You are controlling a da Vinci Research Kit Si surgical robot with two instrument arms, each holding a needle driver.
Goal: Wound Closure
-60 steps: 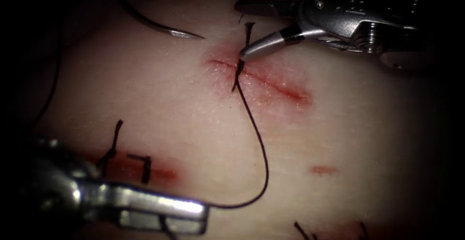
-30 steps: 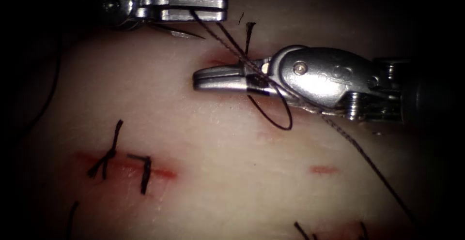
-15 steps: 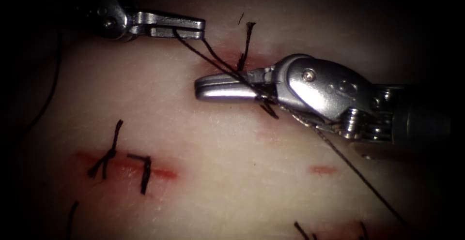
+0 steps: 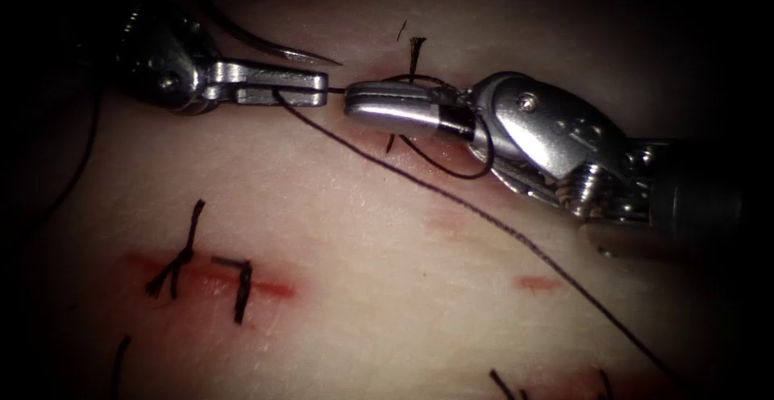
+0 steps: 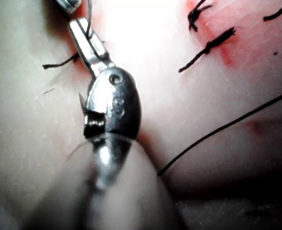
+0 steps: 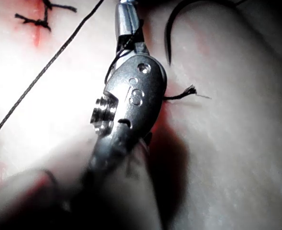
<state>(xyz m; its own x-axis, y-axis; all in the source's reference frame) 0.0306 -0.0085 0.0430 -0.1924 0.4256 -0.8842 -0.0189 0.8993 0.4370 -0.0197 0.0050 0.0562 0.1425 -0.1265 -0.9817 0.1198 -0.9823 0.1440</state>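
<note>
Endoscope view. Left tool (image 4: 318,93): entered from the upper left, jaws pressed together on the thread (image 4: 451,198). From that grip a long strand ran down and to the right across the tissue (image 4: 387,287) toward the lower right corner. Right tool (image 4: 348,103): entered from the right, jaws closed, tip nearly touching the left tool's tip, with a short taut piece of thread between the two tips; a loop of thread lay around its jaws and hung just below them. Whether it held that thread itself could not be told. Needle (image 4: 266,43): curved, lying free on the tissue above the left tool, held by neither tool, not in the tissue. Cut (image 4: 419,138): mostly hidden under the right tool, reddened, with a frayed thread end (image 4: 414,49) standing above it. Stitched cut (image 4: 210,275): lower left, carrying dark knots and red fluid.

Left wrist view. Left tool (image 5: 76,26): jaws closed, with thread beside their tip. Long strand crossed the tissue (image 5: 145,86). Two stitches (image 5: 208,45) sat on a red patch.

Right wrist view. Right tool (image 6: 124,14): thread looped around its jaws. Needle (image 6: 172,28) lay on the tissue (image 6: 236,143) beside them. Frayed thread end (image 6: 184,93) projected beside the tool's body.
</note>
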